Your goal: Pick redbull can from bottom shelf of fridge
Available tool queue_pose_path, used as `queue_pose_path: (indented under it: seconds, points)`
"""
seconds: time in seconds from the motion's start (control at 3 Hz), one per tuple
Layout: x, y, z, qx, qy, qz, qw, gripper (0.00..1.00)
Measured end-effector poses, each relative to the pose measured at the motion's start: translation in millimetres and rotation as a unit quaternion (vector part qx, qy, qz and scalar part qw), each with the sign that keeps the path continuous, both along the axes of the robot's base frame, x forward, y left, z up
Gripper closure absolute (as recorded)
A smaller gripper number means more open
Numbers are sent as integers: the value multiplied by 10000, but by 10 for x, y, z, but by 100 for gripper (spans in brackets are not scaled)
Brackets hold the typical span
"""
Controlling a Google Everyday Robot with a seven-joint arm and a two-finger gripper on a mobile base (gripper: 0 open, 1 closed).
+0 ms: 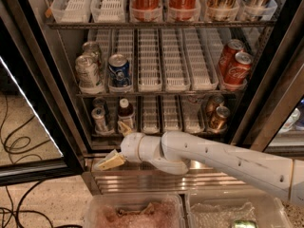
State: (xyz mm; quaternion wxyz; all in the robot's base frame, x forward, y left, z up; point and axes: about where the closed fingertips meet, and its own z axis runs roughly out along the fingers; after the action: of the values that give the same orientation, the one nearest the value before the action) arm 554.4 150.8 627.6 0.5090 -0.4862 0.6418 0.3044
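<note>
Camera view: my gripper point(110, 145), fingers spread and empty, just below-right of the redbull can point(99, 119); can upright on bottom shelf point(151, 117), fridge point(142, 182).
</note>
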Motion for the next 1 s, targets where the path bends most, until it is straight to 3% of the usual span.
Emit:
queue_pose_path:
  seconds: [0.33,0.67,1.0]
  points:
    - [-5,16,12,49,-50,-31,10000,0]
    - [-32,5,-56,210,-190,-329,9991,0]
    - [13,173,1,541,-426,-739,9949,0]
